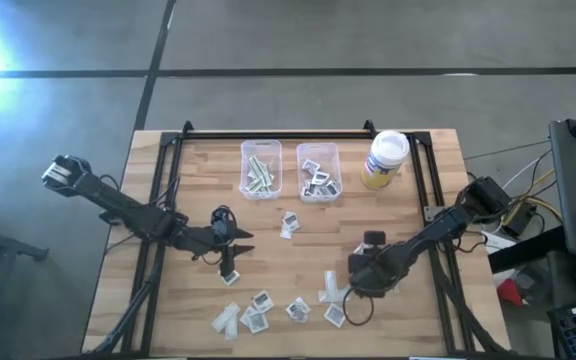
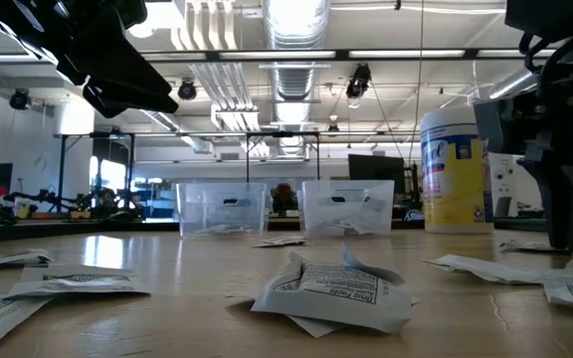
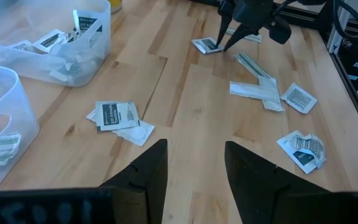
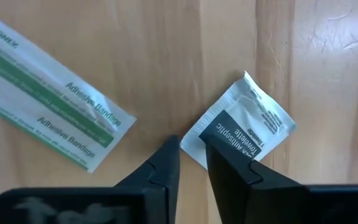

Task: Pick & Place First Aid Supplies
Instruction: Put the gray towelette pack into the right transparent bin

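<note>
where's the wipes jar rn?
In the high view the wipes jar stands upright at the table's far edge on the robot's right side, just right of the two clear bins, apart from both.

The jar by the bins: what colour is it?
The jar is yellow with a white lid, clearest in the low view.

**Right tool down, left tool waiting**

The right tool [image 4: 191, 158] points down close over the table, fingers [image 4: 160, 168] narrowly apart. The left tool [image 3: 194, 168] hovers mid-table, fingers [image 3: 145, 177] parted, arm stretched from the left edge.
</note>
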Robot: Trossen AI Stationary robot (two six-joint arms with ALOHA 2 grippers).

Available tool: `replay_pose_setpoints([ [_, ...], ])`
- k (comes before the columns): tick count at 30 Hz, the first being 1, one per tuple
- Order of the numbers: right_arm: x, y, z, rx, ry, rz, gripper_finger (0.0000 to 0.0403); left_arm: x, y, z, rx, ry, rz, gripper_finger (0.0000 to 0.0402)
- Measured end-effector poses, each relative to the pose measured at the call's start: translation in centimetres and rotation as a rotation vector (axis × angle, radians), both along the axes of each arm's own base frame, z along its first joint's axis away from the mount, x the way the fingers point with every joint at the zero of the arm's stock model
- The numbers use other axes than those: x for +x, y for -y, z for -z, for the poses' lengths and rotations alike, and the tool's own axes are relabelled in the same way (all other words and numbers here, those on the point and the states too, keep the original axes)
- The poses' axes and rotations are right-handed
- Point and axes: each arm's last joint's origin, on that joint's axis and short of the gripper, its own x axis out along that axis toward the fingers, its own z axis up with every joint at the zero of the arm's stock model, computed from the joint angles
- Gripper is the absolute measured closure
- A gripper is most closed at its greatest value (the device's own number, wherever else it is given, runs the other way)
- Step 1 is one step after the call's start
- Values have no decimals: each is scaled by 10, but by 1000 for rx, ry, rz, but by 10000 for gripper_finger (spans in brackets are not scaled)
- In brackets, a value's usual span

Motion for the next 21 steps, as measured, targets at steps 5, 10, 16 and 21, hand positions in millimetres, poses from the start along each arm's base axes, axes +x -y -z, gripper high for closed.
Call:
replay_pose_setpoints([
  [5,1,3,1,1,-4,13,347,0,0,0,0,0,0,250],
  [10,1,3,1,0,-5,13,363,0,0,0,0,0,0,250],
  [16,1,3,1,0,-10,13,392,0,0,0,0,0,0,250],
  [21,1,4,-5,14,4,16,394,0,0,0,0,0,0,250],
])
